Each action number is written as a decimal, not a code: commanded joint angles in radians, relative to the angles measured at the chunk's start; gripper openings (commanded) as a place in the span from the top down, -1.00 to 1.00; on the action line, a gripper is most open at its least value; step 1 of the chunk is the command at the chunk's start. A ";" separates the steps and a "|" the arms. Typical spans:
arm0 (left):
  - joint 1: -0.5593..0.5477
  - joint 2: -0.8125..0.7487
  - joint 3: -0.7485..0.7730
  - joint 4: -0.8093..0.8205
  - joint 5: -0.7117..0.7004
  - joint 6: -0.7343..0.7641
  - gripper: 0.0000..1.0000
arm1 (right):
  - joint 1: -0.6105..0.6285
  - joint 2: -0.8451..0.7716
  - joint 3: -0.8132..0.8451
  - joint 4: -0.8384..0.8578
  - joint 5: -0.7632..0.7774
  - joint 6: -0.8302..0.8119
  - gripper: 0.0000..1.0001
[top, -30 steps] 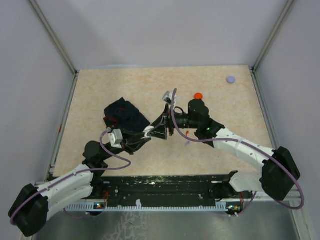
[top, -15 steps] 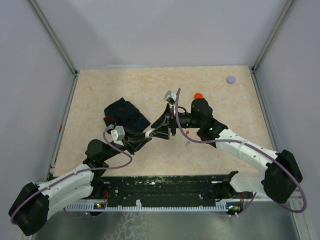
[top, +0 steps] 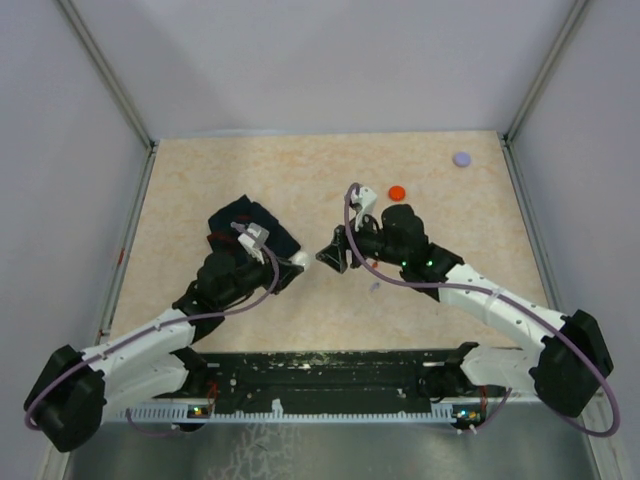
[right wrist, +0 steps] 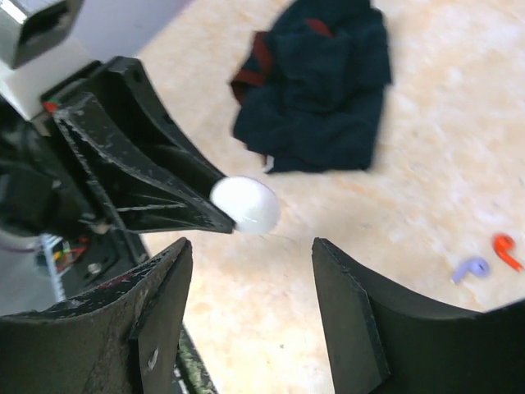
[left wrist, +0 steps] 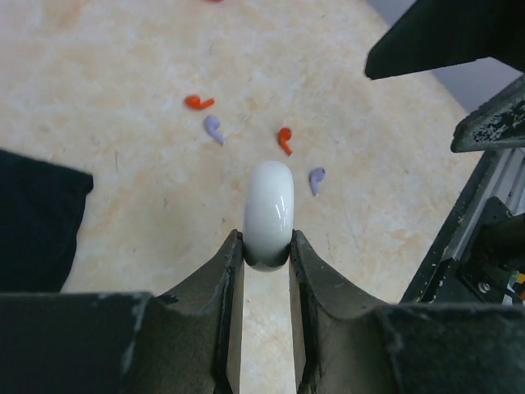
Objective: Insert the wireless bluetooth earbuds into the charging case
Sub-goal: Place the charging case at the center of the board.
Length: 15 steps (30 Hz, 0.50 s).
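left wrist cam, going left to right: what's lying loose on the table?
dark cloth → red earbud → lavender earbud → second red earbud → second lavender earbud

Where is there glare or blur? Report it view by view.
Left wrist: a bright glare streak runs down the white charging case, otherwise sharp. Right wrist: the same case is blown out to featureless white, and the dark cloth looks soft. Top external: even light, faint shadows, no glare.

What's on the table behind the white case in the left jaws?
Two red earbuds and two lavender earbuds lie beyond the white case. Anything directly behind it is covered.
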 commanded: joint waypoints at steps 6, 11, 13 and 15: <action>0.013 0.235 0.116 -0.229 -0.029 -0.146 0.89 | -0.007 0.019 -0.108 -0.038 0.296 0.056 -0.28; 0.018 0.389 0.194 -0.286 0.032 -0.162 0.88 | -0.007 0.026 -0.137 -0.043 0.331 0.062 -0.29; 0.018 0.439 0.213 -0.289 0.049 -0.167 0.86 | -0.007 0.027 -0.146 -0.042 0.338 0.061 -0.30; 0.018 0.476 0.226 -0.291 0.051 -0.170 0.83 | -0.007 0.026 -0.153 -0.041 0.344 0.060 -0.30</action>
